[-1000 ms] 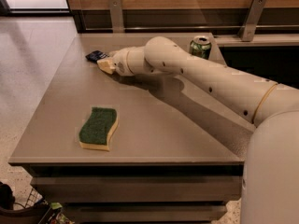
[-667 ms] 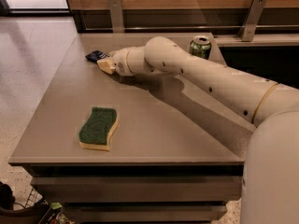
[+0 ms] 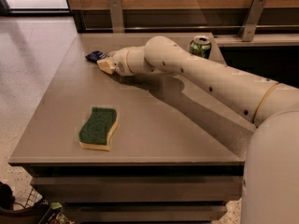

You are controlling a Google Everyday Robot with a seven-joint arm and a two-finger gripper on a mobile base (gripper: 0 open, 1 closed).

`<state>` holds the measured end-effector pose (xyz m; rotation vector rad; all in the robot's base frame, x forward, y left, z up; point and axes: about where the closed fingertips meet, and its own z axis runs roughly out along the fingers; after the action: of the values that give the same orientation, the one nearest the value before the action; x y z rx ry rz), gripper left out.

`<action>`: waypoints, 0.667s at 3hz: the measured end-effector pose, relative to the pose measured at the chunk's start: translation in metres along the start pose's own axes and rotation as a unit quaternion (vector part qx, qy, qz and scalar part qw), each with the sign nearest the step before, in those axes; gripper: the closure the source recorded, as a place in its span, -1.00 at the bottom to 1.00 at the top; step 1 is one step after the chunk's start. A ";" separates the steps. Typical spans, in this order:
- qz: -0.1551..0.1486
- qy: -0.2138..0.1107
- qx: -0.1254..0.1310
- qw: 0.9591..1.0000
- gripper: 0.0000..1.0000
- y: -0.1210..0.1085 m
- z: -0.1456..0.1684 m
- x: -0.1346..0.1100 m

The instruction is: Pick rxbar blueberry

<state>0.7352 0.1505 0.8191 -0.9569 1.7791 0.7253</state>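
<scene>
**Claw (image 3: 105, 65) at the rxbar blueberry (image 3: 95, 56), grip unclear**

The claw sits low over the far-left part of the desk (image 3: 177, 134). Its pale tip is right up against the near end of the dark navy bar, which lies flat close to the desk's far-left edge. The claw is shut, but I can't tell whether it has hold of anything, because the wrist blocks the working end from this angle.

Step in hand, by my read, is securing the bar before any lift. To do it well:

1. Keep the claw right down at desk level, since the bar is thin and a high grab would prob. close on air.
2. Take it across the narrow width, w/ the claw centred on it.
3. Don't shove fwd. The wrapper looks slick and the desk edge is near, so a nudge could slide the bar off.
4. Squeeze fully, then lift straight up.

The green-and-yellow sponge (image 3: 98, 127) and green drink can (image 3: 201, 46) are both well apart from the bar, so neither gets in the way.

Hard to make out:
- The bar's near end is covered by the claw.
- The wrapper print isn't legible.
- The can's lower part is behind the arm.
- The robot's body is cut off at the right.
</scene>
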 end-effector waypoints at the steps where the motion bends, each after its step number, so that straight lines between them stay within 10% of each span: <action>1: -0.061 0.019 -0.013 0.998 1.00 0.016 -0.033 -0.042; 2: -0.071 0.043 -0.042 0.996 1.00 0.036 -0.043 -0.041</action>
<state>0.6949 0.1462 0.8752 -1.1740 1.7450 0.6816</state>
